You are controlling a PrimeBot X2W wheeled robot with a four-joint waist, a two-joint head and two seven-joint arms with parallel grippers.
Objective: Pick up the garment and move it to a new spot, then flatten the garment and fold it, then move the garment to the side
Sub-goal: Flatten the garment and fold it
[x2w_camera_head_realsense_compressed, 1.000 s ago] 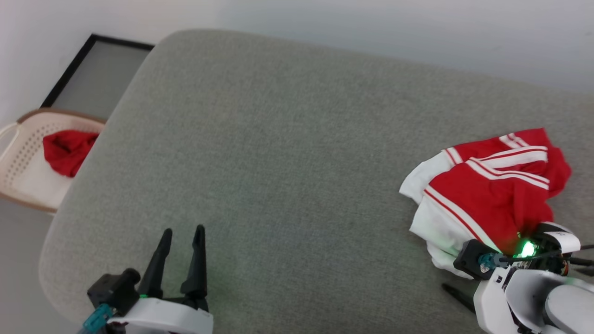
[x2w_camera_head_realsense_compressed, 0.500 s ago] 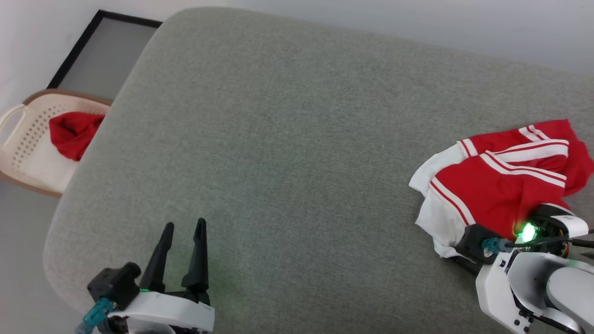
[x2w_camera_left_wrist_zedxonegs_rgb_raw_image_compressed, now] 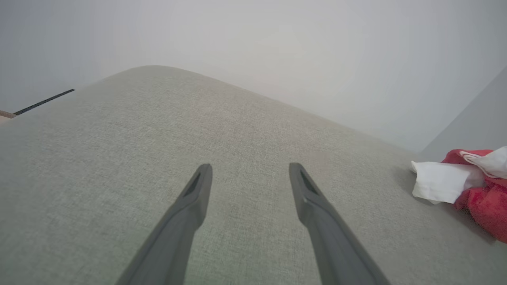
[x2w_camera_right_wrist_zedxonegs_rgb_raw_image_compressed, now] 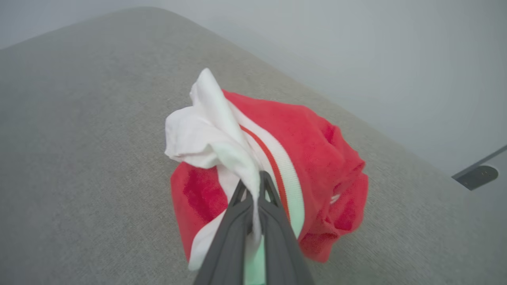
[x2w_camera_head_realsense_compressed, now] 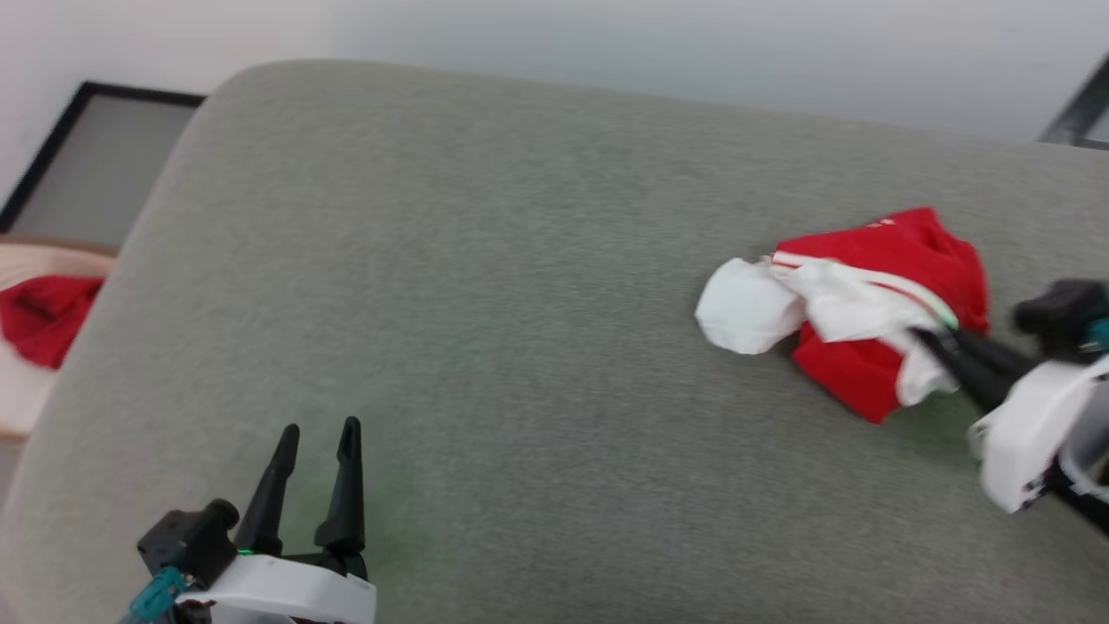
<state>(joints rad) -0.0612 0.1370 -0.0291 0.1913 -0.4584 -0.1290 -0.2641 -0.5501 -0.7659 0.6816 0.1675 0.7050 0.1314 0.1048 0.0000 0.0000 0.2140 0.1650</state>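
Note:
The garment [x2w_camera_head_realsense_compressed: 875,299] is a bunched red jersey with white sleeves and striped trim, hanging just above the right part of the grey cushion [x2w_camera_head_realsense_compressed: 520,303]. My right gripper [x2w_camera_head_realsense_compressed: 931,338] is shut on its white fabric, and the cloth drapes below the fingers. In the right wrist view the pinched white fold [x2w_camera_right_wrist_zedxonegs_rgb_raw_image_compressed: 222,146] runs between the closed fingers of the right gripper [x2w_camera_right_wrist_zedxonegs_rgb_raw_image_compressed: 253,184], with the red body of the garment [x2w_camera_right_wrist_zedxonegs_rgb_raw_image_compressed: 317,150] behind. My left gripper [x2w_camera_head_realsense_compressed: 316,433] stands open and empty over the cushion's front left. The left wrist view has the left gripper [x2w_camera_left_wrist_zedxonegs_rgb_raw_image_compressed: 249,170] open, the garment [x2w_camera_left_wrist_zedxonegs_rgb_raw_image_compressed: 467,186] far right.
A pale laundry basket [x2w_camera_head_realsense_compressed: 26,394] holding a red cloth [x2w_camera_head_realsense_compressed: 39,316] sits on the floor past the cushion's left edge. A black-framed panel [x2w_camera_head_realsense_compressed: 78,165] leans by the wall behind it. A dark frame [x2w_camera_head_realsense_compressed: 1079,108] shows at the far right.
My right gripper has shut on the garment's white fabric and lifted it, bunching the cloth. The head camera has shifted, moving the basket toward the left edge. The left gripper stays open.

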